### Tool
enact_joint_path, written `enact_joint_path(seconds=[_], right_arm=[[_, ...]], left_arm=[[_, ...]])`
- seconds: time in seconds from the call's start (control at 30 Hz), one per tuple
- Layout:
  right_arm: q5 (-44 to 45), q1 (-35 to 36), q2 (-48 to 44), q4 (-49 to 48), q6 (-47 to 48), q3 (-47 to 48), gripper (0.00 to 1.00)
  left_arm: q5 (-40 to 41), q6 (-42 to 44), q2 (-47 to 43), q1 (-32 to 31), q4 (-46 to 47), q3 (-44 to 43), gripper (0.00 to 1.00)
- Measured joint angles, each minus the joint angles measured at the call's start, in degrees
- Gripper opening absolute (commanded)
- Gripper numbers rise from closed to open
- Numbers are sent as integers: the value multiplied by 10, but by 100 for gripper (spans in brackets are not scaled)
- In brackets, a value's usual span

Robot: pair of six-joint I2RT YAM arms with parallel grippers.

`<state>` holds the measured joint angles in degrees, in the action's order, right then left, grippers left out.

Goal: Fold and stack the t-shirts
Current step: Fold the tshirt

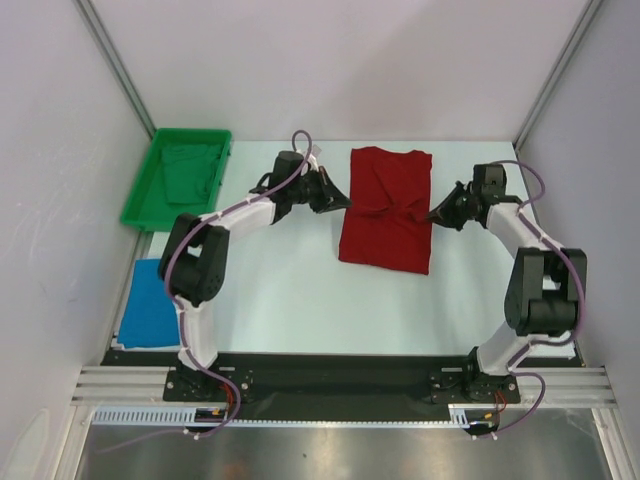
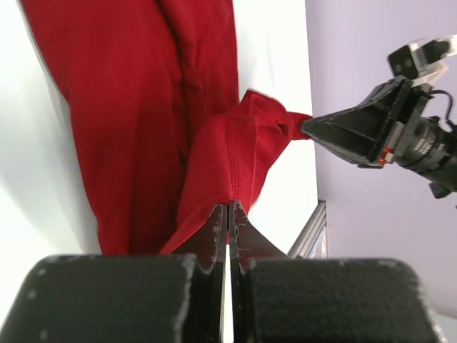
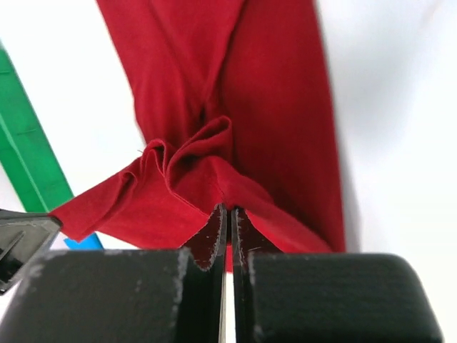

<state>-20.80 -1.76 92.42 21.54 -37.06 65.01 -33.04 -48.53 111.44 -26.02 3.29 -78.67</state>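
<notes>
Left gripper (image 1: 338,197) and right gripper (image 1: 434,214) are each closed tight on a pinch of the red shirt (image 1: 385,235), with no gap showing between the jaws in either wrist view. The shirt lies in the middle of the surface (image 1: 290,300), toward the far side, already narrowed into a long strip whose long axis runs from near to far. The left gripper has the strip's left edge and the right gripper its right edge, both about halfway along its length, so they face each other across the short axis. Between them the cloth is gathered into a raised, wrinkled ridge, while the far and near halves lie flat. Neither arm is nearer than the other; each meets its own side of the shirt.

Judging by this hold, the coming move is likely a lift at the midline so the two halves hang and fold onto each other, which needs both arms to rise evenly.

The blue shirt (image 1: 148,305) lies at the near left, well apart from the red one. A green tray (image 1: 140,205) at the far left holds a green cloth (image 1: 192,170).
</notes>
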Motion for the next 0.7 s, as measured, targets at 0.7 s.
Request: enact_joint_path(seconds=[0.7], right_arm=[[-110, -52, 190, -19, 47, 134, 0]], left_arm=[[-38, -40, 168, 36, 0, -144, 0]])
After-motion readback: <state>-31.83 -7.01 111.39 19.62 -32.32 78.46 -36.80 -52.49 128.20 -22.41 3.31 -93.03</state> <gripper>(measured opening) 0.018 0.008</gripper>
